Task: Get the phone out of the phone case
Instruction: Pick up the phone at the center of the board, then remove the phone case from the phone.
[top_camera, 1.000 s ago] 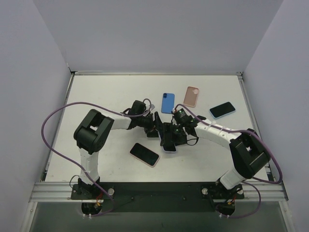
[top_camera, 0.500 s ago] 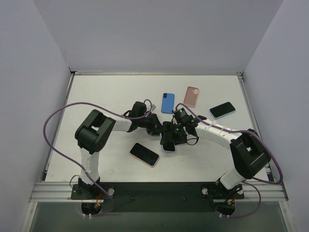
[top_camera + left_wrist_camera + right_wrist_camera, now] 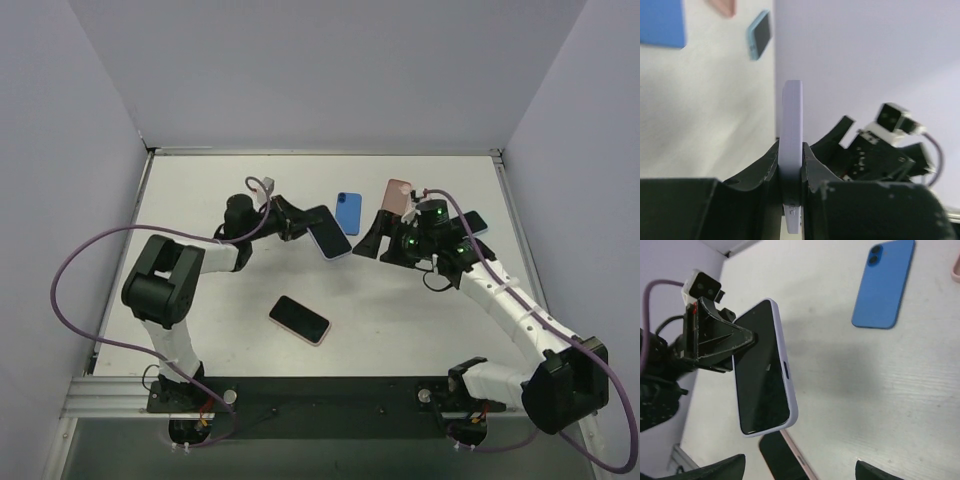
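Since the earlier frame the arms have parted. The left one has swung the phone (image 3: 760,382) away toward the far side of the surface (image 3: 420,330), and the right one has let go and drawn back to its own side.

The phone is not out yet. Its dark screen sits framed by the rim of the lavender case (image 3: 330,238), so the separation itself is judged still to come.

The left gripper (image 3: 305,222) holds the cased phone off the surface, tilted, its jaws pinched on one end across the thickness. The right gripper (image 3: 372,235) hangs near it with jaws spread wide and nothing between them.

A blue phone (image 3: 347,212) lies just beyond, a pink case (image 3: 397,190) farther right, and a pink-edged phone (image 3: 299,319) nearer the bases.
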Robot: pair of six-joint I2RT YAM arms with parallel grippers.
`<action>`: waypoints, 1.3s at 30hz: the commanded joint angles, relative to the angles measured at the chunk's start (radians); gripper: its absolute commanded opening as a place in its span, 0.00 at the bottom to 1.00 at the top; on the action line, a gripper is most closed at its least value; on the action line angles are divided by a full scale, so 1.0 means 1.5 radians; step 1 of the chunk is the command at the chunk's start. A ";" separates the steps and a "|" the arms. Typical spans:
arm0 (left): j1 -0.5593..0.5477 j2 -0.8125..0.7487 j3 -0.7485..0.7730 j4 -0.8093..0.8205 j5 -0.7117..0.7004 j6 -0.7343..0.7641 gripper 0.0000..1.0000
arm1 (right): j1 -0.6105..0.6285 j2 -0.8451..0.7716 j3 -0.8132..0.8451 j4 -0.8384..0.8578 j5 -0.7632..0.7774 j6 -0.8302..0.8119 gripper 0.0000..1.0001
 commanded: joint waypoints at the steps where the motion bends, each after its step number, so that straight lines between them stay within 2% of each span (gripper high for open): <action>1: 0.013 -0.014 0.008 0.394 0.009 -0.217 0.00 | -0.027 -0.016 -0.011 0.105 -0.114 0.087 0.77; 2: 0.014 -0.002 0.009 0.418 0.007 -0.234 0.00 | -0.033 -0.014 -0.018 0.139 -0.133 0.111 0.67; 5: 0.014 0.009 0.003 0.465 -0.001 -0.268 0.00 | -0.040 -0.009 -0.060 0.280 -0.196 0.204 0.58; 7: 0.014 0.007 -0.004 0.468 -0.004 -0.268 0.00 | -0.042 -0.001 -0.076 0.374 -0.222 0.260 0.56; 13: 0.014 0.003 -0.011 0.480 -0.007 -0.271 0.00 | -0.044 0.023 -0.108 0.504 -0.239 0.349 0.49; 16: 0.014 0.004 -0.013 0.484 -0.008 -0.272 0.00 | -0.043 0.033 -0.122 0.550 -0.238 0.371 0.43; 19: 0.014 0.004 -0.016 0.487 -0.010 -0.274 0.00 | -0.043 0.046 -0.134 0.597 -0.239 0.400 0.30; 20: 0.014 0.003 -0.017 0.487 -0.010 -0.274 0.00 | -0.043 0.048 -0.141 0.616 -0.235 0.425 0.19; 23: 0.016 0.002 -0.021 0.492 -0.011 -0.276 0.00 | -0.043 0.057 -0.162 0.680 -0.228 0.459 0.00; 33: 0.021 -0.004 -0.015 0.569 -0.021 -0.307 0.00 | -0.047 0.092 -0.218 0.941 -0.166 0.619 0.00; 39: 0.021 -0.023 -0.017 0.629 -0.032 -0.303 0.00 | -0.055 0.152 -0.150 1.058 -0.139 0.716 0.00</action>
